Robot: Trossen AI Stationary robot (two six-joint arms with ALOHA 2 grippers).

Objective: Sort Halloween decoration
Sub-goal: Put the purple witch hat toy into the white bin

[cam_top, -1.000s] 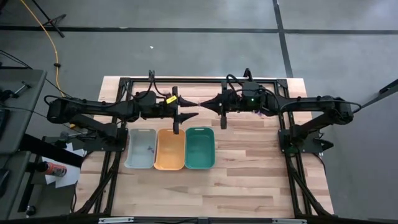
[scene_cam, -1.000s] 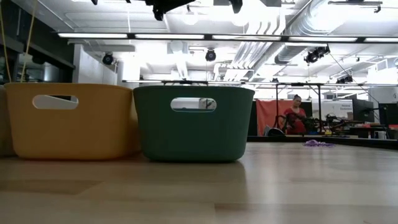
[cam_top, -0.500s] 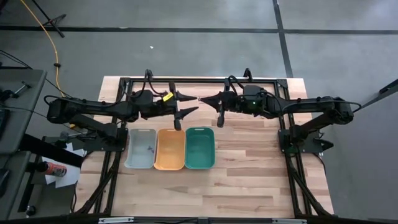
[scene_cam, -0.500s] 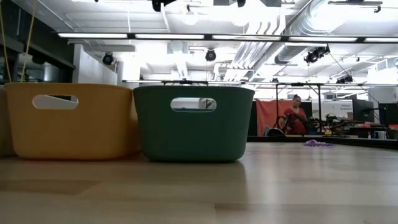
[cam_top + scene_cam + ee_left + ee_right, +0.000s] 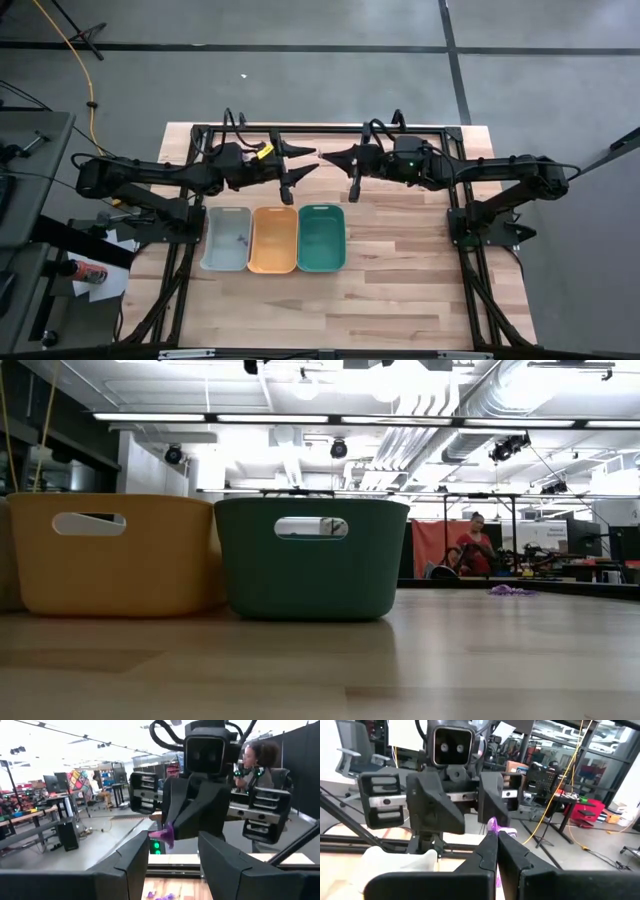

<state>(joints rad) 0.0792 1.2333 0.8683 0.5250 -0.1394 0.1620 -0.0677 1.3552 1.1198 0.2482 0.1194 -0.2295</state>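
A wooden table is seen from above, with a dark frame around it, and two dark arms are stretched over its far part, pointing at each other. The left arm is held high above the far side of the trays, and the right arm is held at the same height across from it. Three trays are placed side by side on the table, touching each other: a grey tray, an orange tray and a teal tray. In the low view the orange tray and the teal tray are shown upright on the wood. The left gripper is kept with its fingers spread apart, and nothing is held between them. The right gripper is kept just beside the tips of the left one, and its fingers are pressed together on a small purple piece, which is pinched at the tips; the same purple piece is seen from the left wrist. Some tiny pieces are lying inside the grey tray. More purple pieces are lying on the table, well apart from the trays, toward the right arm's side. A person is seen far behind the table.
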